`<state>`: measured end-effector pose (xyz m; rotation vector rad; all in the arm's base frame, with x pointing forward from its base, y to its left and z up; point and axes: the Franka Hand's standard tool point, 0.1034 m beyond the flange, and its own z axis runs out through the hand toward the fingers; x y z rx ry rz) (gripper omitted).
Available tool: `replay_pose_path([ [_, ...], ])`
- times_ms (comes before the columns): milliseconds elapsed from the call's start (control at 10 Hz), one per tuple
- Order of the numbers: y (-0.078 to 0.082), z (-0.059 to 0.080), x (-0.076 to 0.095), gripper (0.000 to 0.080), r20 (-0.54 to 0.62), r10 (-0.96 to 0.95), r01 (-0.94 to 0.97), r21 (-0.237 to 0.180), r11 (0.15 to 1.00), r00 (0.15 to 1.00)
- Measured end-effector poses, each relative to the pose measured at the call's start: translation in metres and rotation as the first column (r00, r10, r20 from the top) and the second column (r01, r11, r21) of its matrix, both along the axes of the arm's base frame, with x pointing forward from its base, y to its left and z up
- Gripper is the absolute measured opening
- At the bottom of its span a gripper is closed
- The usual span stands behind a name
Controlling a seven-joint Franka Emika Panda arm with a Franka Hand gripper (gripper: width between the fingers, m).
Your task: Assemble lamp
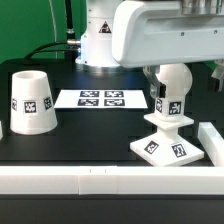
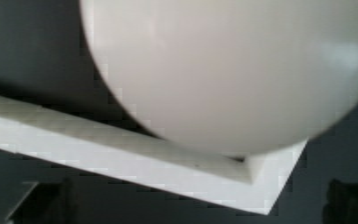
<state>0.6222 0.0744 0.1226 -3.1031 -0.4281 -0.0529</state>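
Observation:
The round-headed bulb (image 1: 169, 84) stands upright on the flat square base (image 1: 163, 148) at the exterior view's right. My gripper (image 1: 167, 100) comes down over the bulb from above, with a dark finger (image 1: 152, 92) beside the bulb's head. In the wrist view the bulb's head (image 2: 211, 70) fills most of the picture, with the white rail's corner behind it. My gripper (image 2: 190, 205) is open, its dark fingertips (image 2: 25, 205) far apart at the picture's edges. The cup-like shade (image 1: 32, 100) stands alone, wide end down, at the exterior view's left.
The marker board (image 1: 100, 98) lies flat at the middle back. A white rail (image 1: 100, 182) runs along the table's front and turns up the right side (image 1: 211, 140), close to the base. The robot pedestal (image 1: 95, 40) stands behind.

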Motion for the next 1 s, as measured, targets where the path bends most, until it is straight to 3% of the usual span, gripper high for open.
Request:
replay_pose_path([
  [300,-0.021,0.025,-0.016,0.0698,-0.021,0.047,-0.047,-0.012,0.999,0.999],
  [500,-0.053,0.054,-0.021,0.0698,-0.042,0.084,-0.085,-0.025,0.996,0.996],
  [600,-0.064,0.059,-0.022,0.0698,-0.038,0.078,-0.079,-0.028,0.997,0.996],
  [1000,-0.06,0.055,-0.023,0.0698,-0.043,0.086,-0.087,-0.026,0.996,0.995],
])
